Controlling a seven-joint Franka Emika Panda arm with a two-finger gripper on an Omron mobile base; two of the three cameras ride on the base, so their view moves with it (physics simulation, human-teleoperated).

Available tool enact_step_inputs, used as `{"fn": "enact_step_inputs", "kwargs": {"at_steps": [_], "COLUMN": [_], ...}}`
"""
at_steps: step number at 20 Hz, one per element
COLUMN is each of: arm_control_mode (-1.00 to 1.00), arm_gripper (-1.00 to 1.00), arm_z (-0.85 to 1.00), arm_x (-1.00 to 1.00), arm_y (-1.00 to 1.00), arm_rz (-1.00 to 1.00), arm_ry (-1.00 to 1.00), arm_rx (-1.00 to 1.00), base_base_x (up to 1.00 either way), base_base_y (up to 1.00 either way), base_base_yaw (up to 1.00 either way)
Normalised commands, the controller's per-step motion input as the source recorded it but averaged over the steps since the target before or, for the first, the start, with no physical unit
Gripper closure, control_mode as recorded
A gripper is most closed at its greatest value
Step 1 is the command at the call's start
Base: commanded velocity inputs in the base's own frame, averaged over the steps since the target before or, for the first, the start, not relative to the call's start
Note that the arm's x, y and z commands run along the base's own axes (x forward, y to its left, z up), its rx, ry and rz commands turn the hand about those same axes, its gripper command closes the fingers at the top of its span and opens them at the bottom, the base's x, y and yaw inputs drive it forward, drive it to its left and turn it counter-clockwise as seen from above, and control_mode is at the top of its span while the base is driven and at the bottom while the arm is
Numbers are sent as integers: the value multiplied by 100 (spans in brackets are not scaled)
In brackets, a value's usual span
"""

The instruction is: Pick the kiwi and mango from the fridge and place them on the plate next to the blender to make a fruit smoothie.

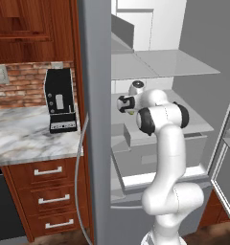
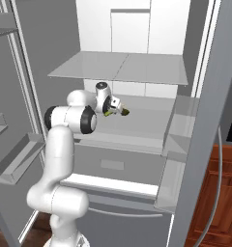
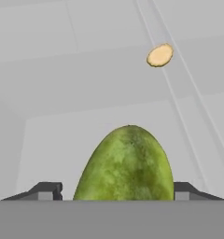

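Observation:
The fridge (image 1: 95,119) stands open, and my arm reaches onto its middle shelf (image 2: 142,123). A green mango (image 3: 125,163) lies right in front of the hand, between the two fingertips. My gripper (image 3: 118,191) straddles it, jaws open: the right fingertip (image 3: 186,190) sits at its side and the left one stands a little off it. Farther back on the same shelf lies the small tan-brown kiwi (image 3: 160,55). From the base the gripper (image 2: 119,110) shows with a bit of green at its tip. The plate and the blender are out of view.
A grey shelf (image 2: 123,67) hangs close above the hand. Door bins (image 2: 173,140) line the right door, and others (image 2: 16,159) the left door. Left of the fridge, a black-and-white coffee machine (image 1: 60,99) stands on a marble counter (image 1: 21,136) over wooden drawers (image 1: 50,191).

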Motion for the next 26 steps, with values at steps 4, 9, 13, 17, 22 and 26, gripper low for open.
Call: {"fn": "enact_step_inputs", "kwargs": {"at_steps": [4,9,13,17,22,26], "arm_control_mode": [-100,-100,-100,-100,-100,-100], "arm_gripper": [100,100,100,100,100,100], "arm_z": [-41,-7,0,0,0,-15], "arm_x": [-5,-1,-5,-32,-26,-36], "arm_y": [0,0,0,0,0,0], "arm_rz": [0,0,0,0,0,0], "arm_ry": [-1,0,0,-1,-6,-11], "arm_rx": [0,0,0,0,0,0], "base_base_x": [0,0,0,0,0,0], "base_base_y": [0,0,0,0,0,0], "base_base_yaw": [0,0,0,0,0,0]}}
